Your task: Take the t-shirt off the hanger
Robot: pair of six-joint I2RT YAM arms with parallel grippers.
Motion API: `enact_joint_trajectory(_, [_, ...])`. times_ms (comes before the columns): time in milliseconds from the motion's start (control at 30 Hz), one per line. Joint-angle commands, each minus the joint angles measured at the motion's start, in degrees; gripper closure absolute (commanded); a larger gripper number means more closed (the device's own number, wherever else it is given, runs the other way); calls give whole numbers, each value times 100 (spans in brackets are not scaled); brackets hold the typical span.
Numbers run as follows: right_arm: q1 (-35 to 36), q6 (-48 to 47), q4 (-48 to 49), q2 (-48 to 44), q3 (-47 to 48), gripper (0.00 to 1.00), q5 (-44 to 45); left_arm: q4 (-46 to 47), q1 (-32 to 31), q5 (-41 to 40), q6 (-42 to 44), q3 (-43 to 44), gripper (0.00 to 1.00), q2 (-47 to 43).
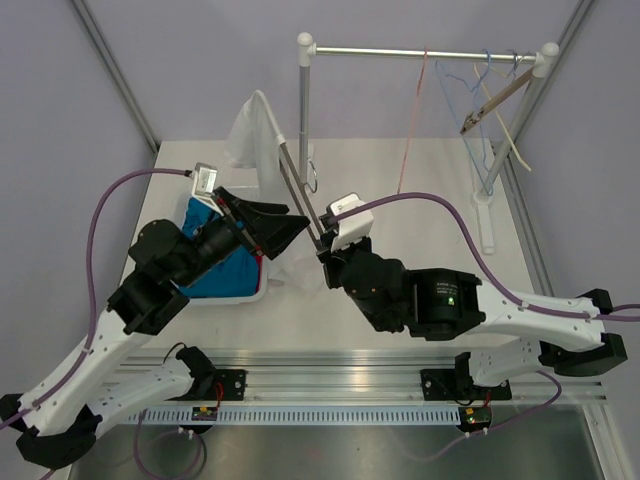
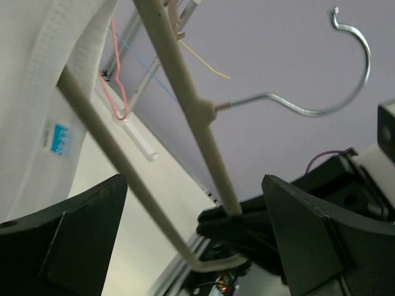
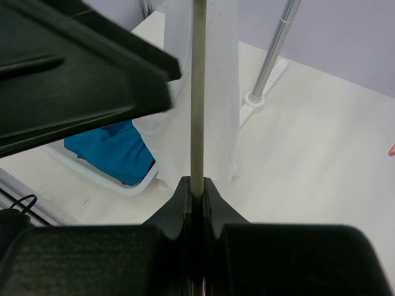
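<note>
A beige hanger (image 1: 300, 190) with a metal hook (image 1: 313, 180) is held tilted above the table. A white t-shirt (image 1: 255, 125) still hangs on its far, upper end. My right gripper (image 1: 322, 246) is shut on the hanger's lower arm; in the right wrist view its jaws (image 3: 195, 185) clamp the beige bar (image 3: 198, 92), with the shirt (image 3: 219, 74) behind it. My left gripper (image 1: 268, 222) is open beside the hanger and holds nothing. In the left wrist view the hanger (image 2: 203, 123), its hook (image 2: 345, 92) and the shirt (image 2: 37, 92) show between the spread fingers (image 2: 80, 234).
A white bin (image 1: 230, 296) with blue cloth (image 1: 215, 270) stands at the left under my left arm. A clothes rack (image 1: 420, 50) stands at the back, its pole (image 1: 304, 100) close behind the hanger. Several coloured hangers (image 1: 480, 90) hang at its right end.
</note>
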Motion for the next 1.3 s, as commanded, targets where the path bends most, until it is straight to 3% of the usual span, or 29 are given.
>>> enact_joint_trajectory(0, [-112, -278, 607, -447, -7, 100, 177, -694, -13, -186, 643, 141, 1, -437])
enact_joint_trajectory(133, [-121, -427, 959, -728, -226, 100, 142, -1222, -13, -536, 1056, 45, 1, -850])
enact_joint_trajectory(267, [-130, -454, 1162, -1123, -297, 100, -366, -1531, -13, -1450, 1460, -183, 1, -851])
enact_joint_trajectory(567, [-130, -384, 942, -1309, -200, 100, -1088, -1198, -31, -889, 1688, 580, 1, 862])
enact_joint_trajectory(833, [-121, -217, 1056, -1607, -296, 100, -1853, -829, -31, -1706, 2286, 1345, 3, 1724])
enact_joint_trajectory(867, [-130, -165, 1048, -1720, -323, 100, -1923, -723, -31, -1820, 2426, 1337, 13, 1733])
enact_joint_trajectory(900, [-121, -147, 1004, -1800, -349, 100, -1915, -557, -31, -1916, 2480, 1337, 31, 1672])
enact_joint_trajectory(933, [-121, -112, 978, -1879, -428, 100, -1898, -486, -22, -2013, 2515, 1328, 76, 1628])
enact_joint_trajectory(967, [-130, -68, 969, -2071, -481, 100, -1871, -433, -22, -2292, 2559, 1319, 94, 1488])
enact_joint_trajectory(1000, [-121, -50, 977, -2178, -542, 100, -1863, -424, -13, -2434, 2594, 1310, 100, 1408])
enact_joint_trajectory(1267, [-130, 528, -31, -2688, -833, 100, -1730, -423, 363, -2883, 2831, 1696, 100, 1021])
